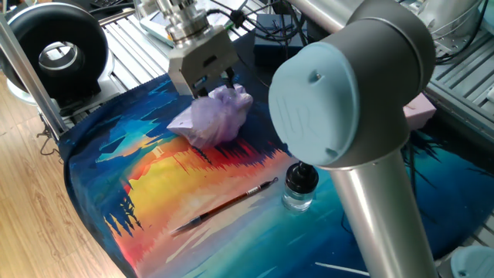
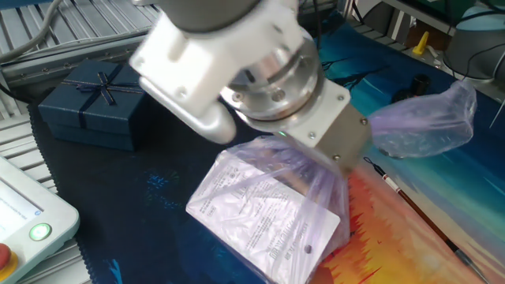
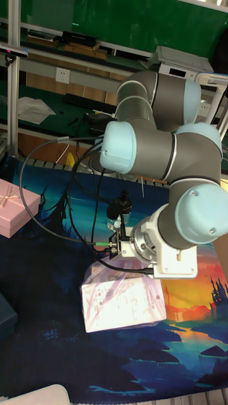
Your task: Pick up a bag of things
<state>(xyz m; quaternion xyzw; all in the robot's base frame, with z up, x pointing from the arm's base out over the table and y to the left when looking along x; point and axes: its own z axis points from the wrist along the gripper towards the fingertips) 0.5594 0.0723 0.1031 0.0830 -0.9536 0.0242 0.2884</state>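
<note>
Gripper (image 1: 220,83) sits low on top of the bag of things (image 1: 214,116), fingers down into the plastic at the bag's 12 o'clock edge in one fixed view. The jaws are parted: the gripper body hides them in the other fixed view and the tall fixed view, but the tips show apart in the first.

Bag is a lumpy pale lilac plastic bundle resting on the cloth, w/ a white printed packet showing through its near side (image 2: 264,217). A loose wrinkly tail (image 2: 430,118) trails off toward 2 o'clock in the other fixed view. In the tall fixed view the bag (image 3: 123,304) lies just below the wrist, packet face toward the camera.

Surface: table covered by a painted cloth (image 1: 154,177), dark navy at the far side, turning to blue, orange, yellow and red w/ dark tree and castle shapes. On it, at about 5 o'clock from the bag in one fixed view, a thin paintbrush (image 1: 224,205) lies flat, and just beside its tip stands a small glass ink bottle (image 1: 299,185) w/ black cap. Dark navy gift box (image 2: 101,102) w/ ribbon sits at 10 o'clock from the bag in the other fixed view, well apart. Pink gift box (image 3: 14,205) at the cloth's left edge in the tall fixed view.

Room: slatted metal frame around the table, wood floor at left, a round black fan-like unit (image 1: 54,50) at 10 o'clock, green-topped benches w/ gear behind. White control box w/ green button (image 2: 31,225) at the near corner.
</note>
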